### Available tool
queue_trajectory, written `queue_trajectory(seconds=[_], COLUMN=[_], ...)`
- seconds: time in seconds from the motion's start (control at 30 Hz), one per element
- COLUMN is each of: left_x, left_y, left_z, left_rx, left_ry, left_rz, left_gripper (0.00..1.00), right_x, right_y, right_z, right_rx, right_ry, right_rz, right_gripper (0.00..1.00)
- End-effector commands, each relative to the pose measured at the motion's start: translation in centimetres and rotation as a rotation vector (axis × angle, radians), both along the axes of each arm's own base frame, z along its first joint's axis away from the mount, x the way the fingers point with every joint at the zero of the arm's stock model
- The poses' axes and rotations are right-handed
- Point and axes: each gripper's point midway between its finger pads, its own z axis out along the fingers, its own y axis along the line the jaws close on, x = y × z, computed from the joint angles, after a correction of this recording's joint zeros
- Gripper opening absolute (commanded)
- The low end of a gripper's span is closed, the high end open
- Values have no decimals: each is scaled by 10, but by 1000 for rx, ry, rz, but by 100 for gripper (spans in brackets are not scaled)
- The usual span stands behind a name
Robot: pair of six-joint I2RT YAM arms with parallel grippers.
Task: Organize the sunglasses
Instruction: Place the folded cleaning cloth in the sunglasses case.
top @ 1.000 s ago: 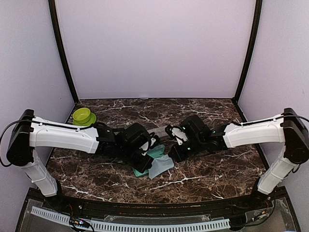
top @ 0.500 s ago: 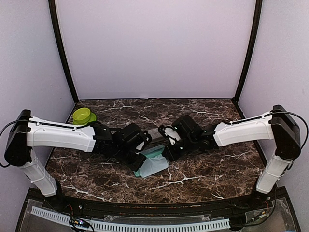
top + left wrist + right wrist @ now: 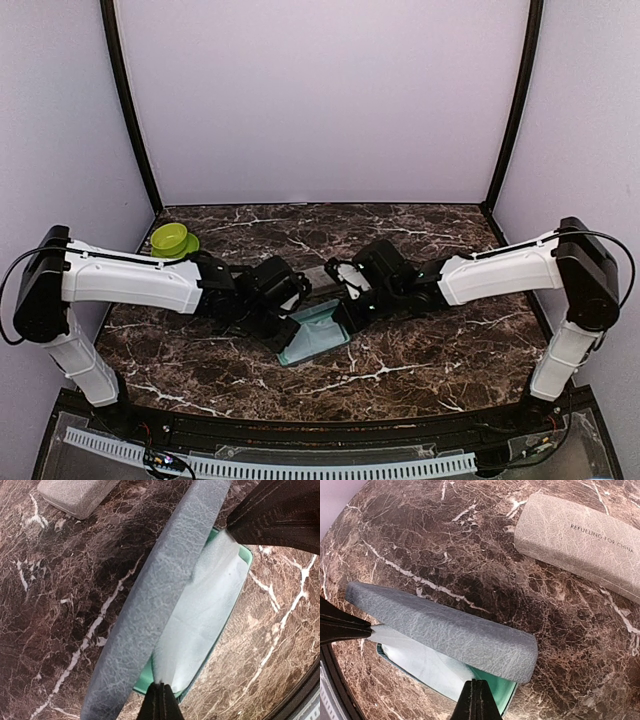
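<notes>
Counter: dark brown marble-patterned counter (image 3: 430, 350), white-veined, with pale lilac walls behind it.
Left arm: white and black left arm (image 3: 130, 282) reaches from the left edge of the overhead view toward the middle of the frame.
Right arm: white and black right arm (image 3: 500, 272) reaches in from the right edge, and the two wrists nearly meet at centre.
Open case: blue-grey textured rectangular case (image 3: 150, 605) lies at the centre of the overhead view, just below the two wrists. Its lid is raised and a teal-green lining shows under it.
Cloth: pale blue square cloth (image 3: 200, 615) lies over the teal lining beside the lid, drawn out long between the two arms.
Left jaws: pressed together at the bottom centre of the left wrist view, pinching one end of the cloth.
Right jaws: pressed together at the bottom centre of the right wrist view, pinching the other end of the cloth at the case's rim. In the left wrist view they show as the dark mass at upper right, where the cloth narrows.
Second case: beige-grey textured rectangular case (image 3: 580, 540), closed and printed with small dark lettering, lies at upper right of the right wrist view, apart from the open case.
Bowl: lime green bowl (image 3: 172, 238) sits at the far left of the counter, behind the left arm.
Sunglasses: not to be made out in any view. The cloth covers the inside of the open case, so I cannot tell where they are.
</notes>
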Motion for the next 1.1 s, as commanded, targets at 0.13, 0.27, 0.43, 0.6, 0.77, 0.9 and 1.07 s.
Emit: queue_trajectory(seconds=[0.13,0.27,0.43,0.6,0.77,0.9,1.07], left_x=[0,2,2,2,4,4,4], left_y=[3,3,2,3,2,1,2], left_z=[-17,-20,-25,-29,-27,-26,-24], left_rx=[37,49,59,72,70,69,70], left_ry=[14,9,12,16,10,9,6], left_rz=[-15,-17,-21,-25,-21,-18,-13], left_gripper=[0,0,0,0,1,8,17], right_x=[8,10,10,11,12,12,11], right_y=[11,10,11,11,13,14,14], right_z=[2,1,-2,-6,-8,-8,-6], right_rx=[11,4,-2,-10,-15,-17,-19], right_ry=[-23,-26,-30,-29,-32,-32,-32], right_rz=[-12,-20,-19,-18,-14,-13,-11], right_gripper=[0,0,0,0,0,2,8])
